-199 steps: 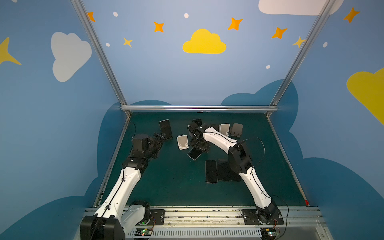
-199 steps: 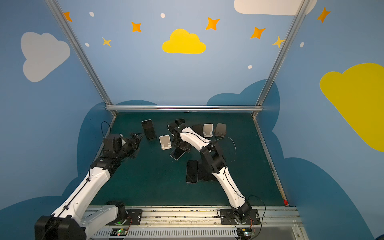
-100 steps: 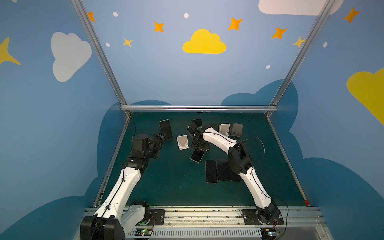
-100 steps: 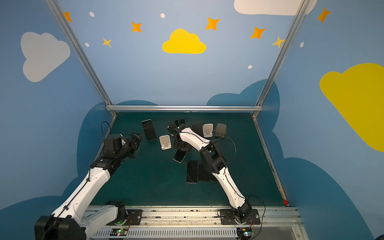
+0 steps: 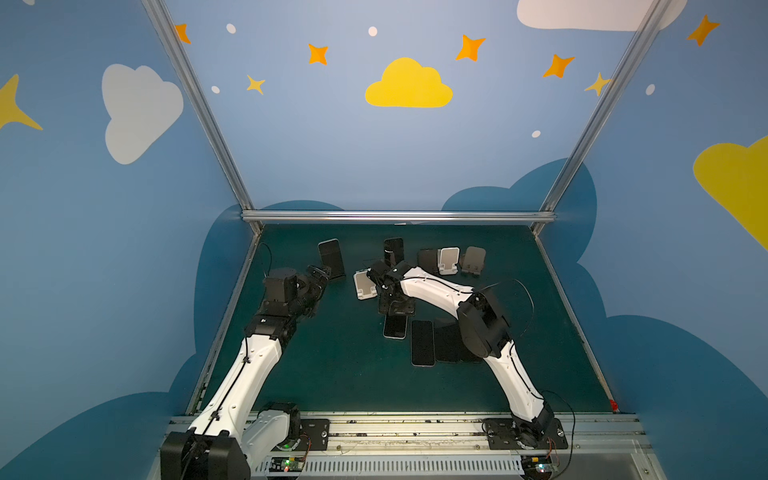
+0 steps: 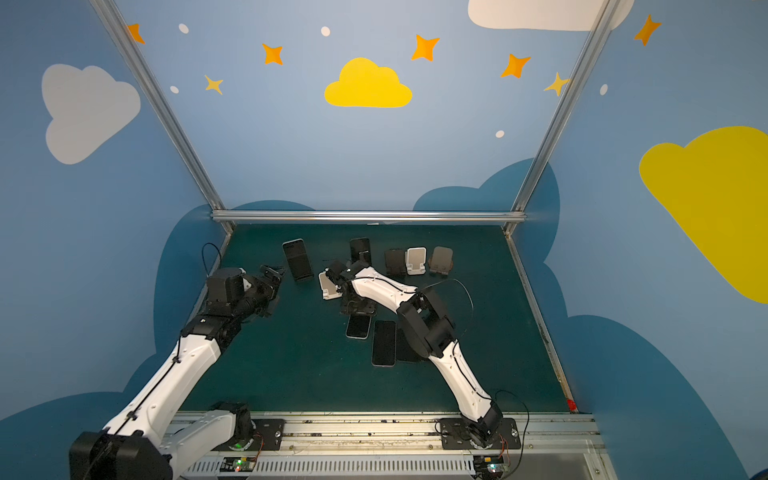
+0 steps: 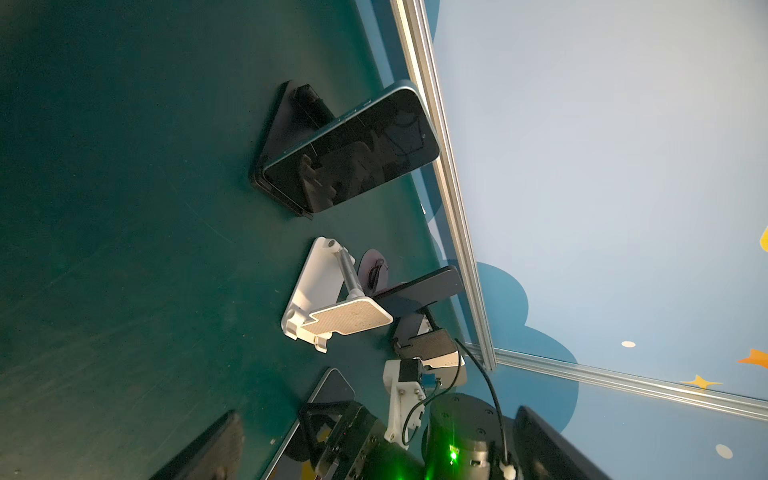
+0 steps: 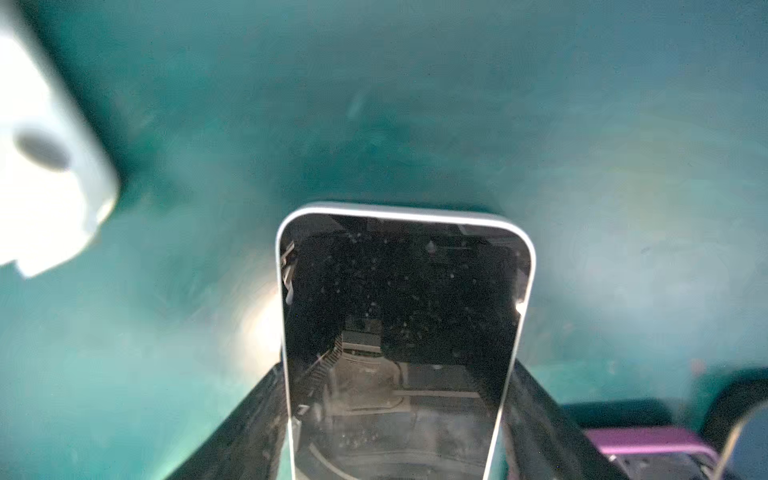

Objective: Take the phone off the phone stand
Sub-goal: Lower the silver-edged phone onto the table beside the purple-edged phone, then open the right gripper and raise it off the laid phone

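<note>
Matte green mat (image 5: pixel 332 374) is used as drop zone, left gripper (image 5: pixel 321 273) is parked spread and empty, right gripper (image 5: pixel 395 311) is clamped on the long rim edges of the slim glossy phone (image 5: pixel 395 327), presumably to spare the glass, held low over mat, off the dimpled white stand (image 7: pixel 345 320) beside it.

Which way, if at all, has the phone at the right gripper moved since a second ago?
Yes. The phone has slid toward the near edge of the table, away from the white stand.
</note>
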`<state>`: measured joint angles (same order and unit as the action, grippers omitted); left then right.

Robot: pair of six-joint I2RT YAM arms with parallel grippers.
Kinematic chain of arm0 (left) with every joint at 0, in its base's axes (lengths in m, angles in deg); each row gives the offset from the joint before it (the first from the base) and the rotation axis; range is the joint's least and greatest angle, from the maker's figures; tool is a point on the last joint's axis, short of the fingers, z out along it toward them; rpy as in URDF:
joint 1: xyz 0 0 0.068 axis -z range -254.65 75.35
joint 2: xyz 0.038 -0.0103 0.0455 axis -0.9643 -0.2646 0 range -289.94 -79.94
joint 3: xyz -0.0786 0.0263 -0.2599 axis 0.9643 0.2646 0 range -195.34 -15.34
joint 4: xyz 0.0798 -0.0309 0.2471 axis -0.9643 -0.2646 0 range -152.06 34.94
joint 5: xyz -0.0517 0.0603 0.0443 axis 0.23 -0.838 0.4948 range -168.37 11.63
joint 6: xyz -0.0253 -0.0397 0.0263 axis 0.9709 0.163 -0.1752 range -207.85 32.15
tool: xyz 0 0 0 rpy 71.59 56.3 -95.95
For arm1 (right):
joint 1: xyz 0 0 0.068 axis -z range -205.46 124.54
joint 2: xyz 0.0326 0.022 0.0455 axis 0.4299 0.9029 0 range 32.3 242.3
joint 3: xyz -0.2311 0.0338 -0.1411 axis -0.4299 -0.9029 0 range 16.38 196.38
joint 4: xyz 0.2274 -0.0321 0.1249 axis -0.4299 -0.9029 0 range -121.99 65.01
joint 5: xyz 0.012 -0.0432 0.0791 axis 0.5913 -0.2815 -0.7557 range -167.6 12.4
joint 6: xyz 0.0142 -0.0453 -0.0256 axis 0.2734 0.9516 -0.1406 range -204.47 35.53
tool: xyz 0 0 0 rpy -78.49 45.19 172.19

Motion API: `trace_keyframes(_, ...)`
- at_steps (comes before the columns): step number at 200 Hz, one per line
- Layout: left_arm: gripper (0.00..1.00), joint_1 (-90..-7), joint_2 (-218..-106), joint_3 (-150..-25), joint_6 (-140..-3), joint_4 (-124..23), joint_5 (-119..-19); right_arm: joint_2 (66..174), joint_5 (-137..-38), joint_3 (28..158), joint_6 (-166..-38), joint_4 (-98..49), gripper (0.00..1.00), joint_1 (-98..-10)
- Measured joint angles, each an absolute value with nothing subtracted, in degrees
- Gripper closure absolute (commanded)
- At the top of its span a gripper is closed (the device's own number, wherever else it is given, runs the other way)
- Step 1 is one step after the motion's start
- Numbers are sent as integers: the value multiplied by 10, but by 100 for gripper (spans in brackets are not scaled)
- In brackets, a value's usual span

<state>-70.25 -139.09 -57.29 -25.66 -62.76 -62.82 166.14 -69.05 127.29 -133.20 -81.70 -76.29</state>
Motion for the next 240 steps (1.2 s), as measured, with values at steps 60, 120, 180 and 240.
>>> trace_keyframes(60, 0, -702, -1391, -570, -257, -626, -628, 1589, -698, 1150, -1304, -777, 28, -804)
trace_keyframes(120, 0, -701, -1391, -570, -257, -625, -628, 1543, -713, 1077, -1306, -764, 17, -837)
trace_keyframes(180, 0, -700, -1396, -570, -262, -625, -631, 1542, -718, 1079, -1304, -765, 10, -839)
trace_keyframes(240, 0, -697, -1396, -570, -264, -626, -635, 1503, -685, 1159, -1243, -812, 10, -839)
